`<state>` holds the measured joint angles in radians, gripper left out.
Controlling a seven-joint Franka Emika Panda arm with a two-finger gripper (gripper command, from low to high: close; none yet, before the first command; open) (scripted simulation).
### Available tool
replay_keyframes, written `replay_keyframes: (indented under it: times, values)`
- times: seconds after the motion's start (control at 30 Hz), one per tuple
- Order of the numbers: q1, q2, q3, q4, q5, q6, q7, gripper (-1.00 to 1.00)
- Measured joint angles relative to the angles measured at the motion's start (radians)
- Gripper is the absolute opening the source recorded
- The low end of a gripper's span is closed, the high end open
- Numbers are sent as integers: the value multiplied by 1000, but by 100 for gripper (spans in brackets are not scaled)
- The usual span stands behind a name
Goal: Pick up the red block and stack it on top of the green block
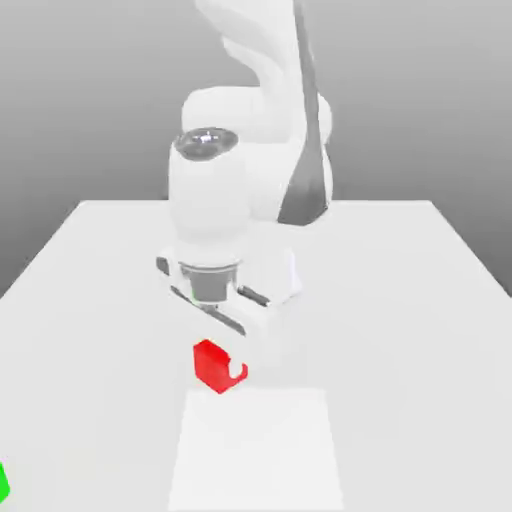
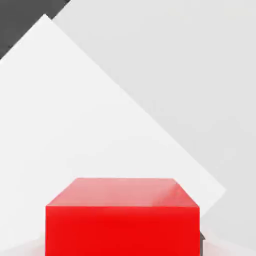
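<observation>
The red block [image 1: 211, 362] sits low at the middle of the white table [image 1: 400, 300], directly under the arm's hand. My gripper [image 1: 222, 368] reaches down from above and is shut on the red block, and one white fingertip [image 1: 237, 373] overlaps its side. In the hand view the red block [image 2: 122, 217] appears very close, held between the jaws. A sliver of the green block [image 1: 3, 483] shows at the table's near corner, at the exterior view's left edge, well away from the gripper.
A lighter white rectangular patch [image 1: 255, 450] lies on the table just in front of the red block. The arm's white base [image 1: 270, 130] rises at the back. The table's edges slope away on both sides.
</observation>
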<state>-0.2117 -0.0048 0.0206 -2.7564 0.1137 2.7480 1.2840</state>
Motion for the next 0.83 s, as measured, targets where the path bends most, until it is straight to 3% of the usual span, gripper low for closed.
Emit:
replay_keyframes:
  times: [0.23,0.57,0.7,0.73,0.83]
  values:
    - [-108,148,-45,253,36,-116,-223,-100]
    - [-247,344,-137,612,-27,-272,-463,-100]
    - [-268,469,-133,655,-17,-186,-500,-100]
    - [-270,489,-131,657,-13,-168,-503,100]
    - [-270,489,-131,657,-13,-168,-503,100]
